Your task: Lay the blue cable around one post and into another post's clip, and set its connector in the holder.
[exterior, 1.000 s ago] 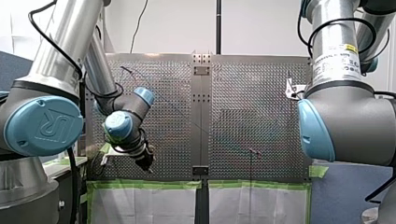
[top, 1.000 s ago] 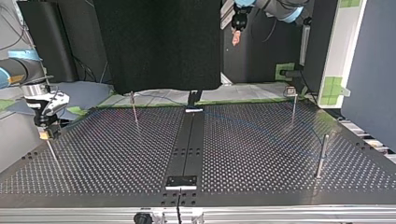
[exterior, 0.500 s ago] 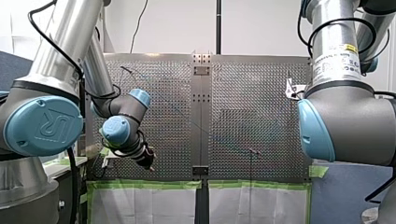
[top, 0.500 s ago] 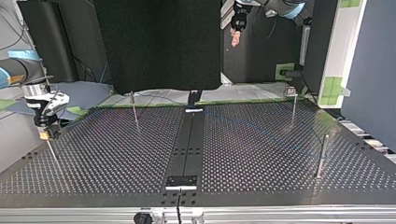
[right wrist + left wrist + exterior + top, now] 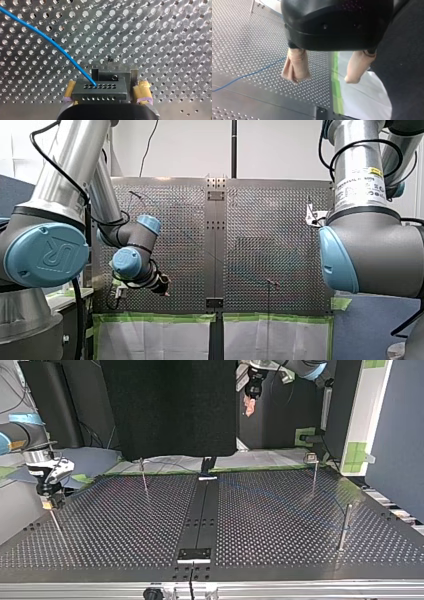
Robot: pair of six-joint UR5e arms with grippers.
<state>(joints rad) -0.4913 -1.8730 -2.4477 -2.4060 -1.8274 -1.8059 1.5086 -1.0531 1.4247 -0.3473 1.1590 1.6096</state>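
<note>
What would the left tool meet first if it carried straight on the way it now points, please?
Probably the perforated table near its edge: the open left tool points there, with the blue cable off to one side. Depth is unclear.

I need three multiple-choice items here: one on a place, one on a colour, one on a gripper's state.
1. Where does the blue cable end?
A. In the connector between my right gripper's fingers.
B. Tied to a post.
C. On green tape.
2. What colour are my left gripper's pads?
A. Blue.
B. Beige.
C. Green.
3. My left gripper is:
A. shut on the cable.
B. shut on a post.
C. open and empty.
1 A: the right wrist view shows it entering the connector.
2 B: the left wrist view shows them beige.
3 C: they stand apart, nothing between.
</note>
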